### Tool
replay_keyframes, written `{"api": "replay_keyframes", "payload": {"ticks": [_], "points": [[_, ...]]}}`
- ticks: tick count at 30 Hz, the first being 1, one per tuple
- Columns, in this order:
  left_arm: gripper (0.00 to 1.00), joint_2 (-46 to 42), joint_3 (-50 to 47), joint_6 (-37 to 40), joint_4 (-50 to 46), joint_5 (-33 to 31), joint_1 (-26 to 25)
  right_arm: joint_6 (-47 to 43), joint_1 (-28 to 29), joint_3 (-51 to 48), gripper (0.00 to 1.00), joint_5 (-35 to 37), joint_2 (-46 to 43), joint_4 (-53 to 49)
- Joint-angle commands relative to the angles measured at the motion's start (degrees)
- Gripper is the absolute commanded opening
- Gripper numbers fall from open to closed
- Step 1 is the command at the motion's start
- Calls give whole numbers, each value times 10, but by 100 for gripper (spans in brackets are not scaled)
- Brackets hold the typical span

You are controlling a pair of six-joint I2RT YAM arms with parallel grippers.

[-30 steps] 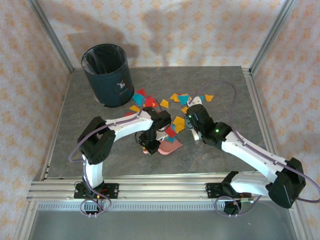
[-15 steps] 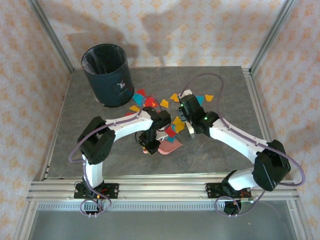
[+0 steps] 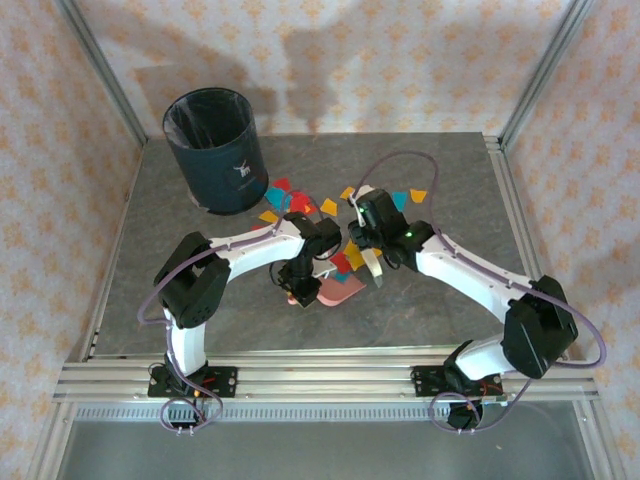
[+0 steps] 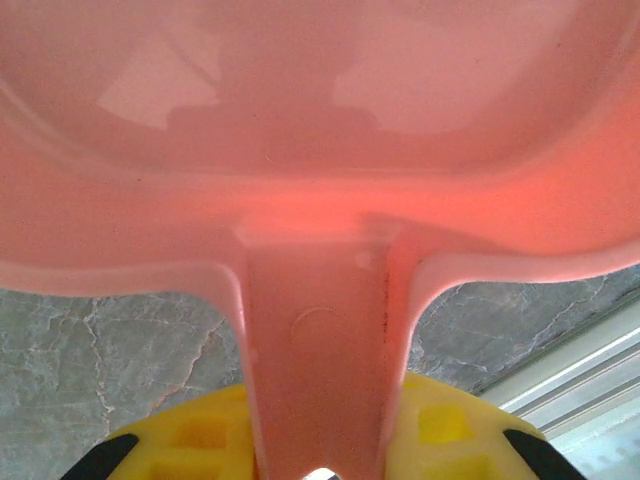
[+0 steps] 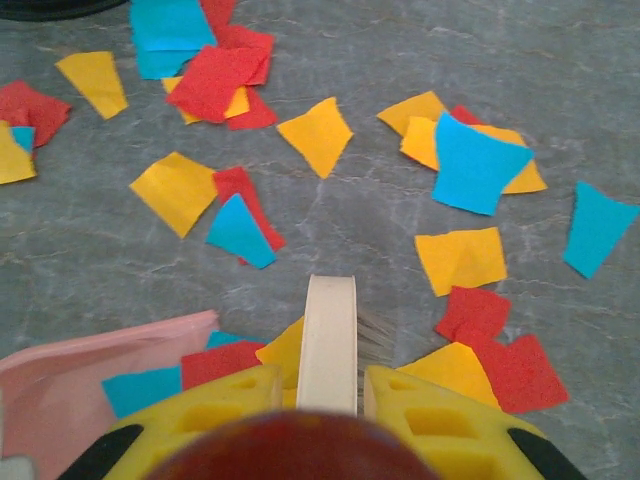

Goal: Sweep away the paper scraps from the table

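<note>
Sweep-into-pan stroke is judged to be the step in hand. The left end effector (image 4: 320, 445) is pinched on the handle of the pink dustpan (image 4: 320, 140). The right end effector (image 5: 325, 395) is clamped on the cream handle of the brush (image 5: 330, 330), with bristles seen just at 3 o'clock of that handle. The paper scraps (image 5: 318, 135) are scattered on the table (image 3: 400, 320), from 9 through 12 to 3 o'clock ahead of the brush. From above, the cluster sits at 12 o'clock of the pan. To be done well: bristles should be laid flat on the surface and strokes drawn from the 12 o'clock side back to the pan mouth. The pan lip should be pressed down so thin pieces are not pushed under it. Outliers at 2–3 o'clock are best gathered inward first. Containers: one cyan and one red piece are seen inside the dustpan near its lip. Whether the yellow piece at the edge is in or just beside cannot be told. The bin (image 3: 213, 150) stands upright and lined at the table's 10 o'clock corner; its contents cannot be told.
</note>
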Motion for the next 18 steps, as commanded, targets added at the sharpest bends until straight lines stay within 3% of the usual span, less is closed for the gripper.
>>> {"api": "replay_keyframes", "payload": {"ticks": [1, 9, 18], "points": [[0, 8, 9, -3, 1, -6, 5, 10, -1, -2, 0, -55, -35, -22], [0, 8, 13, 0, 3, 5, 5, 19, 0, -7, 0, -104, -57, -29], [0, 8, 10, 6, 0, 9, 4, 29, 0, -23, 0, -38, -106, -9]]}}
